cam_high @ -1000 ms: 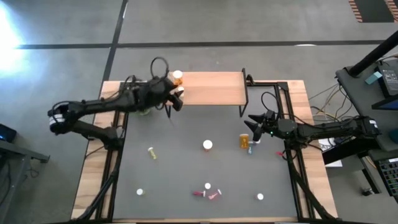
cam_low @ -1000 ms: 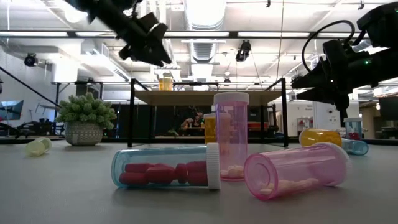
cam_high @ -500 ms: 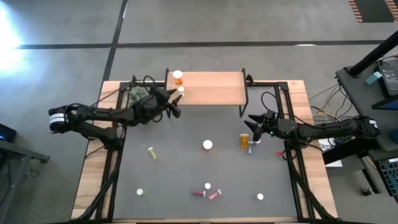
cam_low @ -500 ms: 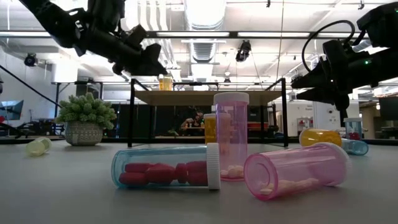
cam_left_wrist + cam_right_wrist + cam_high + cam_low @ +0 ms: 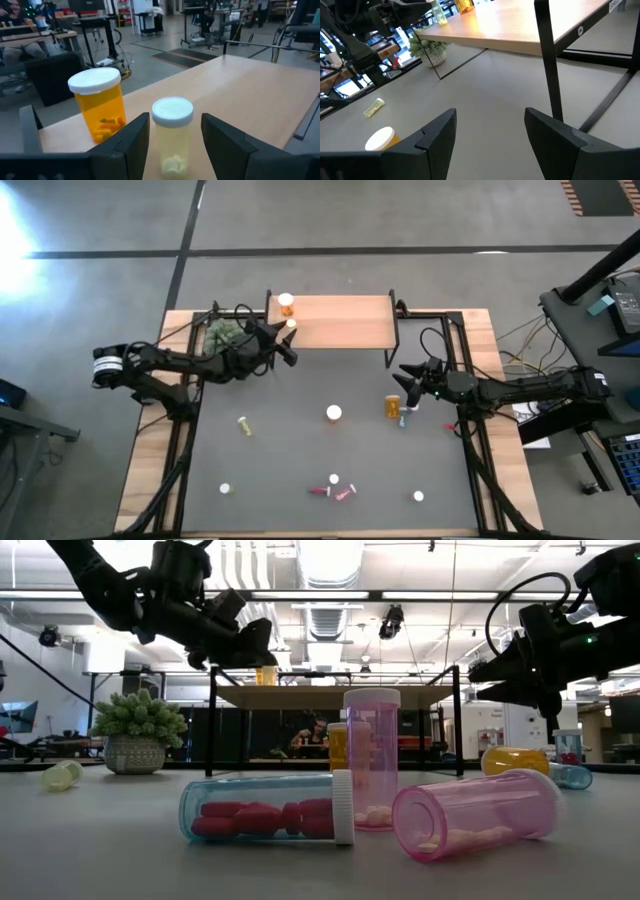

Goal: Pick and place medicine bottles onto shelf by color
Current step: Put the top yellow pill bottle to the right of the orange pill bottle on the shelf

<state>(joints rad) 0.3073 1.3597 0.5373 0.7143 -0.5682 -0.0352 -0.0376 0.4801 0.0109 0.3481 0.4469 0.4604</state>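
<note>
My left gripper (image 5: pixel 284 350) is open, just off the left near corner of the light-wood shelf (image 5: pixel 345 322). In the left wrist view its fingers (image 5: pixel 175 120) stand apart from a yellowish white-capped bottle (image 5: pixel 172 131), which stands on its base on the shelf. An orange bottle (image 5: pixel 101 105) stands beside it. My right gripper (image 5: pixel 405 373) is open and empty above the table. It is just far of an orange bottle (image 5: pixel 392 407) lying on its side.
A white-capped bottle (image 5: pixel 334 413) stands mid-table and a yellowish one (image 5: pixel 244 425) lies at the left. Pink and blue bottles (image 5: pixel 335 490) lie near the front edge, big in the low view (image 5: pixel 268 808). A green potted plant (image 5: pixel 222 333) stands left of the shelf, under my left arm.
My left gripper has stayed by the shelf's left end and come down a little. The yellowish bottle stays upright on the shelf beside the orange one. My right arm has kept still.
</note>
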